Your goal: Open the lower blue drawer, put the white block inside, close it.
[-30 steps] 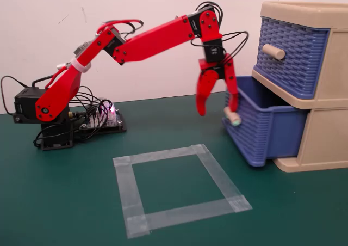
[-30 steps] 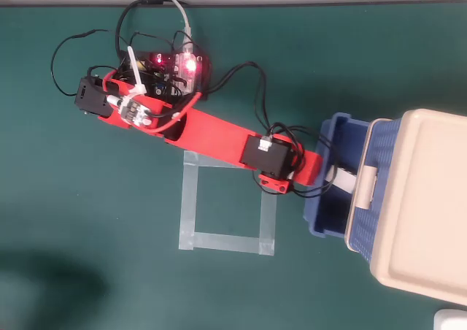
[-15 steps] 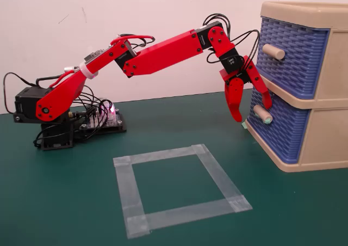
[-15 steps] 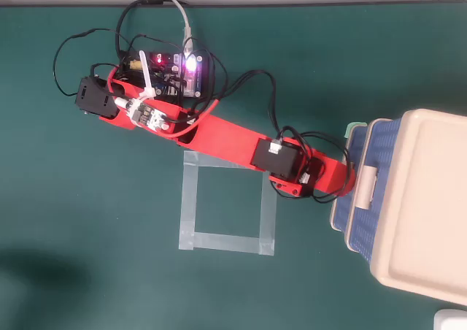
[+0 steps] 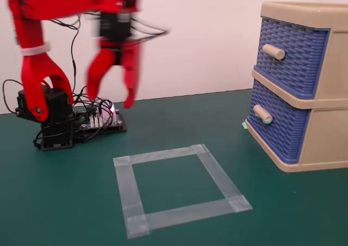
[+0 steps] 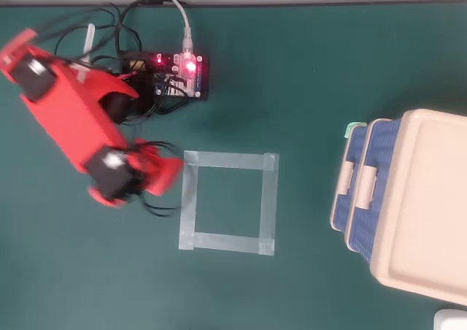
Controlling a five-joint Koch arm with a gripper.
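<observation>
The lower blue drawer sits flush in the beige cabinet, its green-tipped knob pointing out; from overhead the knob shows at the cabinet's left side. The white block is out of view. In the fixed view my red gripper hangs blurred at the far left, above the arm's base and far from the cabinet. Its two fingers are spread open with nothing between them. In the overhead view the gripper is a red blur just left of the tape square.
A square of grey tape lies on the green table between arm and cabinet, also seen overhead as the tape square. A lit circuit board with cables sits by the arm's base. The upper blue drawer is shut.
The lower drawer went from pulled out to pushed in. Since then the arm has swung away from the cabinet, back to the left over its base, moving fast.
</observation>
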